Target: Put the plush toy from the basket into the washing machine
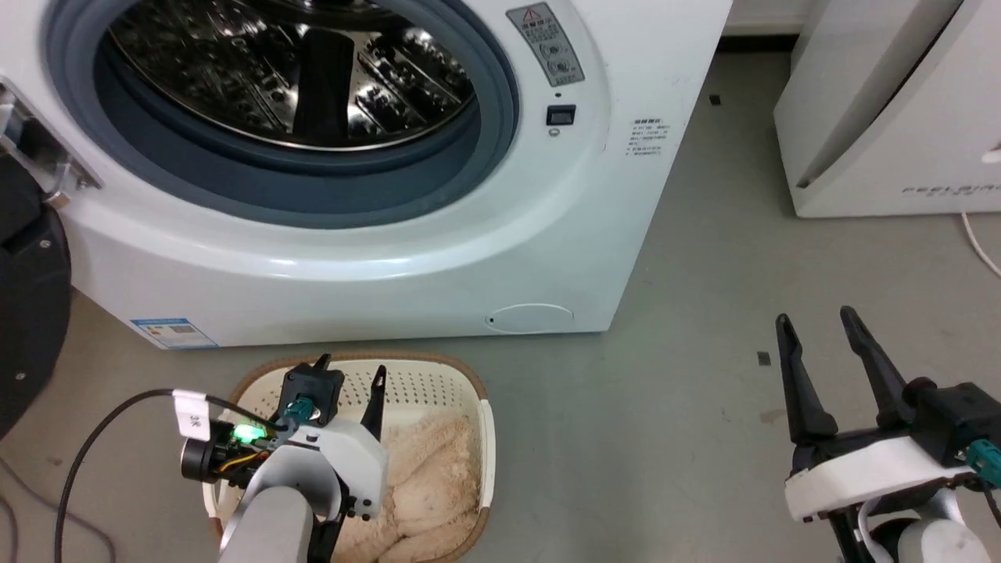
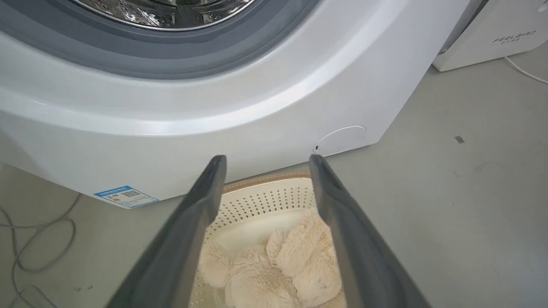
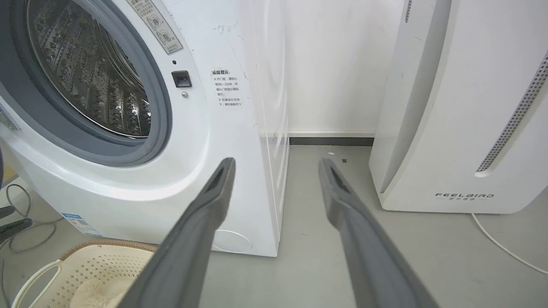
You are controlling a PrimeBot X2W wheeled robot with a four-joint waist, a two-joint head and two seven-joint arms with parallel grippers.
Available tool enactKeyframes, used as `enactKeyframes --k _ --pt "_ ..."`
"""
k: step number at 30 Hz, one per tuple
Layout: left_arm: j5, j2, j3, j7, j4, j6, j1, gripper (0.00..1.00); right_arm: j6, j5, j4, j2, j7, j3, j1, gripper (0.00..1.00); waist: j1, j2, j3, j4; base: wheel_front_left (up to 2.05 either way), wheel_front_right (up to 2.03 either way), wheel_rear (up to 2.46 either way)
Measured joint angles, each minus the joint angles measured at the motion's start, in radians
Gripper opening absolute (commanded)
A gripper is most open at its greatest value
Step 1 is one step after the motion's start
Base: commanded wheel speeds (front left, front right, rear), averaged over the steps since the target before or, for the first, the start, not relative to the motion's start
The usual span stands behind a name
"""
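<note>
Nearest, at the lower left of the head view, the left gripper (image 1: 352, 366) hangs over the basket (image 1: 486, 442). Its two dark fingers are spread apart with nothing between them. The plush toy (image 1: 434, 469) lies inside the basket, a cream shaggy heap filling the bottom towards the right-hand wall. In the left wrist view the toy (image 2: 282, 265) shows down between the open fingers, against the perforated far wall. Whether a finger touches the fur cannot be told.

At the lower right the right gripper (image 1: 816, 319) is held over bare grey floor (image 1: 688, 407), well apart from the basket. Its jaws are likewise apart and empty.

Just beyond the basket's brown rim stands the washing machine (image 1: 391, 266), its white front close to the basket. The grey door seal (image 1: 313, 184) rings the shiny perforated drum (image 1: 235, 70). The black-framed door (image 1: 27, 313) is swung open to the left.

Farther right, past a strip of floor, stands a white slanted appliance lettered FEELBIRD (image 3: 449, 128), with a white cable (image 3: 501, 246) trailing on the floor beside it
</note>
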Motion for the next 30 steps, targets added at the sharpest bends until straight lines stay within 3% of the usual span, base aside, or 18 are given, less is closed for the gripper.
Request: enactKeyframes --k 15,30 --pt "0.017 0.062 -0.079 0.100 0.159 -0.019 -0.115 1.00 0.000 0.041 -0.008 0.000 -0.028 -0.006 -0.064 1.00 0.0000 0.0000 0.143 -0.037 0.00 0.00 0.00" --pt "0.033 0.104 -0.234 0.222 0.312 -0.037 -0.235 1.00 0.000 0.076 -0.023 0.000 -0.061 -0.008 -0.126 1.00 0.0000 0.0000 0.289 -0.068 0.00 0.00 0.00"
